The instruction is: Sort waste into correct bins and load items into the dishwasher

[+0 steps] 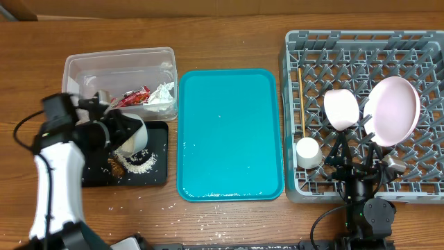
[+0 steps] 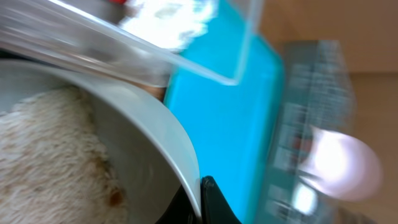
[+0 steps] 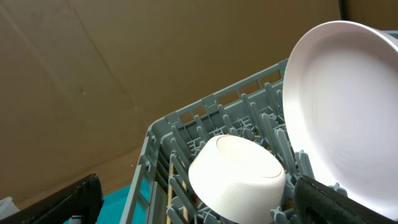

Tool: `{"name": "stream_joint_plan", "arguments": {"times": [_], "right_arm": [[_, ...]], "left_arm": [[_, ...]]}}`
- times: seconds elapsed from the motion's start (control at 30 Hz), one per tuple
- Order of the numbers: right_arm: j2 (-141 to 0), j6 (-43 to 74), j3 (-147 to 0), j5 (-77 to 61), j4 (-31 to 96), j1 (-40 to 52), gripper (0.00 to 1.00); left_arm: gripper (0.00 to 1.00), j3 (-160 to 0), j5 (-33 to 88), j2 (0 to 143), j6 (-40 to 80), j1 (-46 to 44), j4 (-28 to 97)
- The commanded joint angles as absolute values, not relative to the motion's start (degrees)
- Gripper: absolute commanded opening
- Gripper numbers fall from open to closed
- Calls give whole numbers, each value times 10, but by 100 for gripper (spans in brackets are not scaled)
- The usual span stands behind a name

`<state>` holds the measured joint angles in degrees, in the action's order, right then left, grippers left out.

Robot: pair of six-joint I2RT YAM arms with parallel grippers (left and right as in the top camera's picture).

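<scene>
Over the black tray [image 1: 157, 137], my left claw [image 1: 116, 130] grips the tilted whitish bowl [image 1: 133, 141] by its rim; my right claw [image 3: 199, 202] hangs wide open, empty, by the rack [image 1: 416, 48].

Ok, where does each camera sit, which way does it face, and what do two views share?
Overhead: above the table, facing down on tub, black tray, teal tray and rack; left arm, right arm show.
Left wrist: beside the held white bowl, facing across teal tray to rack; both fingertips show.
Right wrist: low at the rack, facing across it at pink bowl and plate; both fingers show.
Shared: plate, in overhead and right wrist.
</scene>
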<state>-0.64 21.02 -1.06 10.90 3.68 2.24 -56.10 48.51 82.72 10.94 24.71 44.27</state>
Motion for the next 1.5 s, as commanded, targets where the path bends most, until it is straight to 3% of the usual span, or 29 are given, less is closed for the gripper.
{"name": "stream_joint_plan", "arguments": {"times": [0.0,0.13,0.27,0.5,0.7,0.9,0.93,0.97,1.13,1.23,1.37,1.47], "right_arm": [[-2,213,-4,110,34,20,100],[-2,213,-4,110,34,20,100],[-2,213,-4,110,34,20,100],[-2,213,-4,110,34,20,100],[-2,213,-4,110,34,20,100],[-2,213,-4,110,34,20,100],[-2,213,-4,110,34,20,100],[-2,213,-4,110,34,20,100],[-2,213,-4,109,34,20,100],[-2,213,-4,110,34,20,100],[-2,213,-4,110,34,20,100],[-2,213,-4,110,34,20,100]], "left_arm": [[4,-528,811,879,-78,292,444],[4,-500,900,927,-169,312,444],[4,-478,907,955,-245,324,472],[4,-474,896,955,-474,373,652],[4,-474,866,955,-531,439,656],[4,-474,869,955,-595,444,661],[4,-474,869,956,-563,443,642],[4,-474,898,955,-507,441,662],[4,-474,889,954,-635,430,736],[4,-474,906,954,-610,424,767],[4,-493,891,945,-767,326,893],[4,-536,905,945,-775,215,906]]}}
